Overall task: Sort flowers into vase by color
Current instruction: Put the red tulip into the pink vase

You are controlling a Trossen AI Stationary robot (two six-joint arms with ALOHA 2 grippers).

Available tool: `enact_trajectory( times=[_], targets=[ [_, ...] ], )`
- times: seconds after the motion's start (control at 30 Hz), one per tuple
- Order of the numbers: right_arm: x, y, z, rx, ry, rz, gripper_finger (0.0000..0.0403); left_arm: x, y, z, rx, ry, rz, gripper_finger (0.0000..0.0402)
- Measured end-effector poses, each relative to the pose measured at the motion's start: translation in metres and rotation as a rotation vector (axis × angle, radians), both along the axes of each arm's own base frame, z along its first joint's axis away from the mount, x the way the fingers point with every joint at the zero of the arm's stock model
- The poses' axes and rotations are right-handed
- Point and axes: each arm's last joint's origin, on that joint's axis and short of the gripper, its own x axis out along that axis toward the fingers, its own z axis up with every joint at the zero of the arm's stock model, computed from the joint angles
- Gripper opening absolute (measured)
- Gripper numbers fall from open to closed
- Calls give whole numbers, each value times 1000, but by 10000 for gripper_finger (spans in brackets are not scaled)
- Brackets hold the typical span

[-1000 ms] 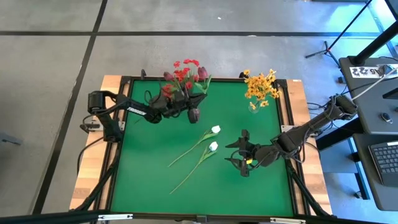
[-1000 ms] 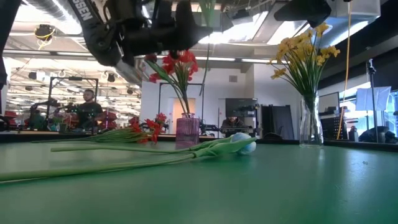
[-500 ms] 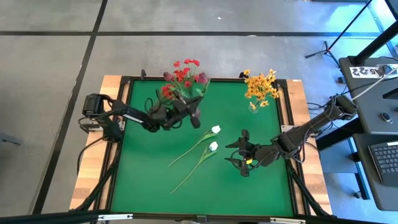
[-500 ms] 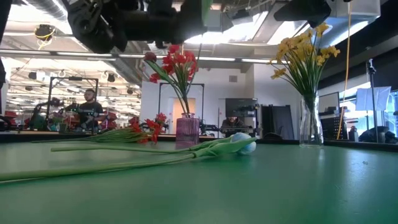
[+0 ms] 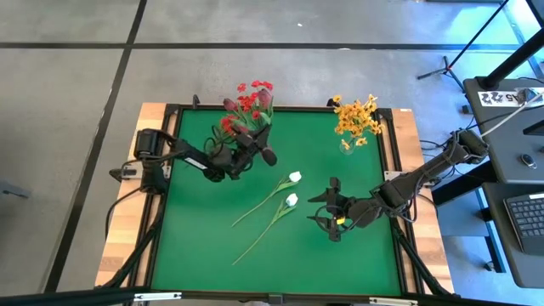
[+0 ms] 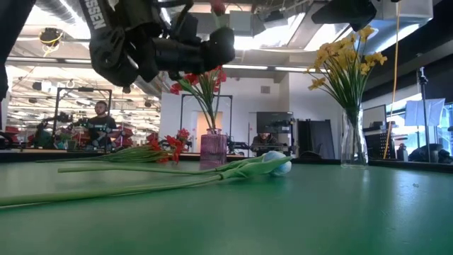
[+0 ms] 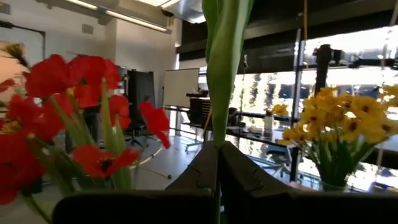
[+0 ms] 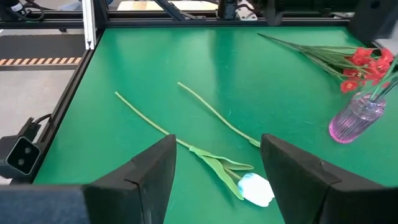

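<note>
My left gripper (image 5: 262,155) (image 7: 217,165) hovers above the table beside the purple vase (image 6: 214,147) of red sprays (image 5: 247,104), shut on a green stem. That stem's maroon bud (image 5: 264,99) shows by the red bunch. Another red spray (image 6: 164,148) lies flat on the table. Yellow sprays (image 5: 356,117) stand in a clear vase (image 6: 352,145). Two white buds (image 5: 295,177) (image 5: 291,200) lie on the table on their long stems. My right gripper (image 5: 327,219) (image 8: 217,186) is open and above the table, close to one white bud (image 8: 255,188). My left gripper pinches the flower's green stem and leaf (image 7: 219,134) between its two shut fingers. The stem rises straight out of the fingertips and out of the wrist view. The flower is lifted clear of the table.
The table's black frame (image 5: 170,170) runs round the green mat. Open green surface (image 5: 212,255) lies toward the near edge. A person (image 6: 101,122) and workshop gear show in the room beyond the far edge.
My left gripper has kept its hold and turned, shifting slightly while its arm swung; the maroon bud has moved a little toward the table's left, closer to the red bunch. My right arm and the white buds have stayed put.
</note>
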Motion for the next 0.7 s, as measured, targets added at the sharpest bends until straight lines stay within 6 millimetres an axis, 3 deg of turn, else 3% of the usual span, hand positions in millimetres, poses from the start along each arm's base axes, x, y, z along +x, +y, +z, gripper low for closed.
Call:
enact_trajectory(
  times=[0.7],
  targets=[
    [7,4,-13,-24,46,7,232,0,19,2,26,-25,-49,0]
  ],
)
